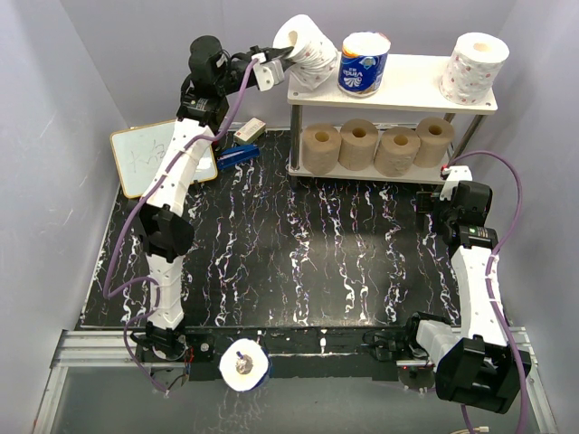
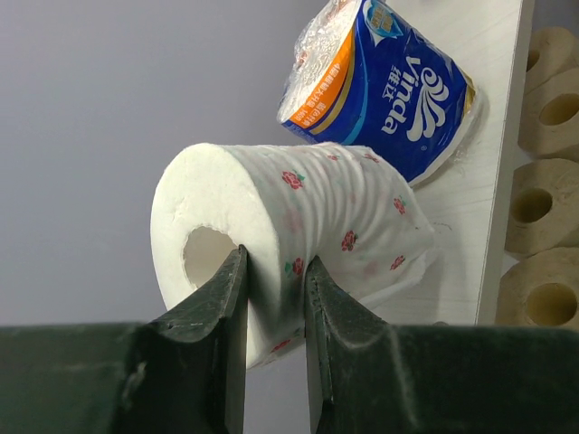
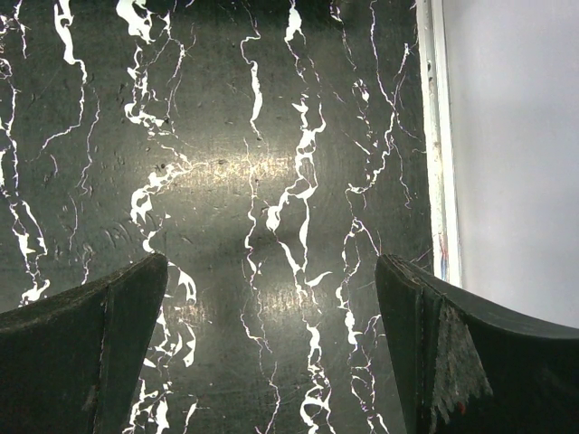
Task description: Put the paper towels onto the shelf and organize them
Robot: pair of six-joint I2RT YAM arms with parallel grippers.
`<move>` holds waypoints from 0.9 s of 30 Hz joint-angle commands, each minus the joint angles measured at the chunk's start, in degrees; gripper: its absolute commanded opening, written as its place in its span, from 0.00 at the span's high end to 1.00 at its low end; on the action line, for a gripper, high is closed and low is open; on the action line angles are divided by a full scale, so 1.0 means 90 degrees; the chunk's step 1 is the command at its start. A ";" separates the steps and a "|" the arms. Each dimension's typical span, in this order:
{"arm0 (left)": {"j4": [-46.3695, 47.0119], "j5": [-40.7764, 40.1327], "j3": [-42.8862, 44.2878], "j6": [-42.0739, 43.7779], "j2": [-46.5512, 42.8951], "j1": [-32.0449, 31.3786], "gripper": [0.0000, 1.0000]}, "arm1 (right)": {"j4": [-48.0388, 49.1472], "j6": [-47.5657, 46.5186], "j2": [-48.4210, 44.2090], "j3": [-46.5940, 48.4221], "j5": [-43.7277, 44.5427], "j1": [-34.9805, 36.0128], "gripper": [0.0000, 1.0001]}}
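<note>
My left fingers (image 2: 217,307) are pinching the rose-print roll (image 2: 344,226) through its core wall (soft, light, so I am gripping gently), tilted at the left end of the shelf (image 2: 493,136) beside the blue-wrapped roll (image 2: 389,90); right fingers (image 3: 109,325) gaping wide, empty.

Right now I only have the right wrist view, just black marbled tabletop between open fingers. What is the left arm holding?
Observer: The left gripper is shut on a floral white roll, one finger inside its core. The roll is tilted over the left end of the top board of the shelf.
Operator: What else is on that board?
Observer: A blue-wrapped roll beside it and a second white roll at the right end.
Operator: Anything left to load?
Observer: Yes, a loose white roll stands on end at the near edge of the table, nearer the left arm.
</note>
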 commanded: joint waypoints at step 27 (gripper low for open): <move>0.1841 -0.0454 -0.0250 -0.0395 -0.0324 -0.0254 0.35 | 0.0307 -0.0028 -0.0132 0.0024 -0.0064 -0.0046 0.02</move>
